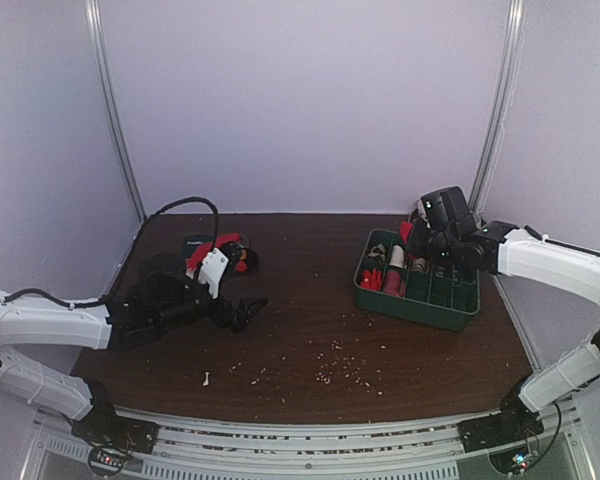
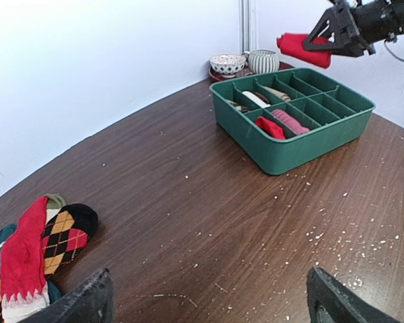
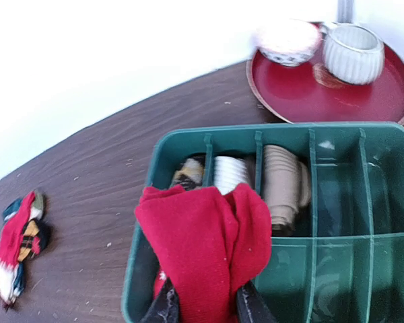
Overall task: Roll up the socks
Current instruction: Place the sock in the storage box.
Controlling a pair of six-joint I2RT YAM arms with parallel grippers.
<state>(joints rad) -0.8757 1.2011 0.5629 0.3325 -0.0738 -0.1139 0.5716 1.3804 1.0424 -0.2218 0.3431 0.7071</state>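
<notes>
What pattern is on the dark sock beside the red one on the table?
The dark sock has orange-and-tan argyle diamonds on black, clearest in the left wrist view.

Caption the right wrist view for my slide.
Right gripper holds a red sock above the green divided tray.

Robotics lab test booth. Two white robot arms, left (image 1: 50, 325) & right (image 1: 555, 265), are bolted to a slotted metal rail (image 1: 310, 440) at the near edge of a dark wood-grain surface (image 1: 310, 300). Plain pale walls (image 1: 310, 100) w/ bare metal poles (image 1: 115, 110) box it in on 3 sides. Exposed black cable (image 1: 180, 205) & small circuit boards (image 1: 110, 460) sit by the arm bases. A few household props are set out: socks (image 2: 34, 256), green divided tray (image 1: 415, 305), red tray (image 3: 310, 101) w/ bowl (image 3: 286, 42) & cup (image 3: 353, 52)
</notes>
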